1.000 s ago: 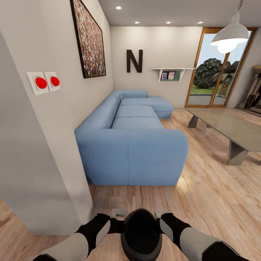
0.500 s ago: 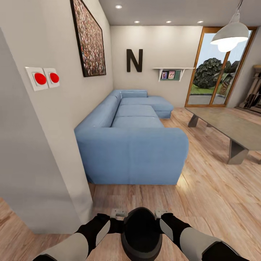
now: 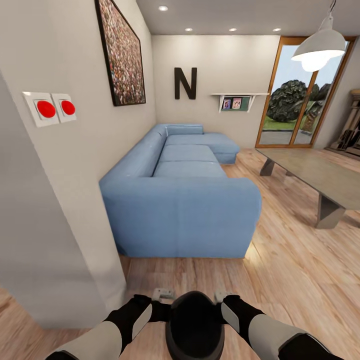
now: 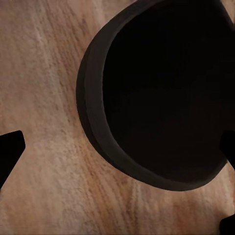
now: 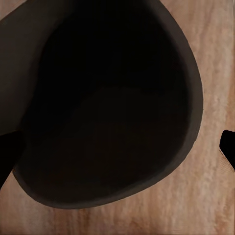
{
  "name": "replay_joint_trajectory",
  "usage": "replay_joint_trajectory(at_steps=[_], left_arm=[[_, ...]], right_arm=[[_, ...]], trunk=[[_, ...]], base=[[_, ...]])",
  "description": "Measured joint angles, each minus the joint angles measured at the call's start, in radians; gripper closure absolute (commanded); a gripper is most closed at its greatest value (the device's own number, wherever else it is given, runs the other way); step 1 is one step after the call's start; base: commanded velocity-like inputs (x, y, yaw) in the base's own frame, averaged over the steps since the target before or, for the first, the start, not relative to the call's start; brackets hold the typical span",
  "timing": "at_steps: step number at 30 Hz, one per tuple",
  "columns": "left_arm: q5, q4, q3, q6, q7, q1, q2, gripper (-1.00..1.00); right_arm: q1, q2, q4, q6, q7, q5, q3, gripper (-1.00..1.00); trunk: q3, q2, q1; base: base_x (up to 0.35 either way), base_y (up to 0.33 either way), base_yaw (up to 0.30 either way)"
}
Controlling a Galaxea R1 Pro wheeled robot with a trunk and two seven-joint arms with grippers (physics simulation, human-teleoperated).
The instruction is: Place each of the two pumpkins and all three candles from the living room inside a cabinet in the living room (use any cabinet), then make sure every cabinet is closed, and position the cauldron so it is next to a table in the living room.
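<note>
The black cauldron (image 3: 194, 325) hangs low in front of my trunk, above the plank floor, between my two forearms. My left gripper (image 3: 163, 294) sits against its left side and my right gripper (image 3: 223, 296) against its right side. In the left wrist view the cauldron's dark mouth (image 4: 161, 93) lies close, with the left gripper (image 4: 117, 161) fingertips (image 4: 10, 152) far apart. The right wrist view shows the cauldron (image 5: 112, 107) likewise between the spread fingertips (image 5: 227, 144) of the right gripper (image 5: 117, 152). The grey-brown table (image 3: 320, 175) stands ahead to the right. Pumpkins, candles and cabinet are out of view.
A wall corner (image 3: 65, 235) with two red switches (image 3: 50, 107) stands close on my left. The blue corner sofa (image 3: 185, 200) blocks straight ahead. Wood floor (image 3: 295, 270) runs between sofa and table. A glass door (image 3: 295, 100) and pendant lamp (image 3: 320, 47) are at the far right.
The whole view has shifted: the wall corner and switches slid left and the sofa looms slightly nearer, so the camera moved. The cauldron stays between my arms.
</note>
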Motion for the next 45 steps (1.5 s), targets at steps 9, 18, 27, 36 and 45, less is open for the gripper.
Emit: replay_joint_trajectory(at_steps=[9,18,27,36,45], left_arm=[[0.000,0.000,0.000,-0.001,0.000,0.000,0.000,-1.00],[0.000,0.000,0.000,0.000,0.002,0.000,0.000,-1.00],[0.002,0.000,0.000,0.000,0.005,0.000,0.000,-1.00],[0.002,0.000,0.000,0.000,0.005,0.000,0.000,-1.00],[0.002,0.000,0.000,0.000,0.005,0.000,0.000,-1.00]], right_arm=[[0.000,0.000,0.000,0.000,-0.001,0.000,-0.003,-1.00],[0.000,0.000,0.006,0.003,-0.003,0.001,-0.003,-1.00],[0.000,0.000,0.006,0.002,-0.003,0.001,-0.003,-1.00],[0.000,0.000,0.006,0.001,-0.003,0.001,-0.003,-1.00],[0.000,0.000,0.006,0.001,-0.003,0.001,-0.003,-1.00]], trunk=[[0.000,0.000,0.000],[0.000,0.000,0.000],[-0.028,-0.063,0.035],[-0.056,-0.126,0.069],[-0.085,-0.189,0.104]], base=[[0.024,-0.005,0.000],[0.000,0.000,0.000],[0.000,0.000,0.000],[0.000,0.000,0.000],[0.000,0.000,0.000]])
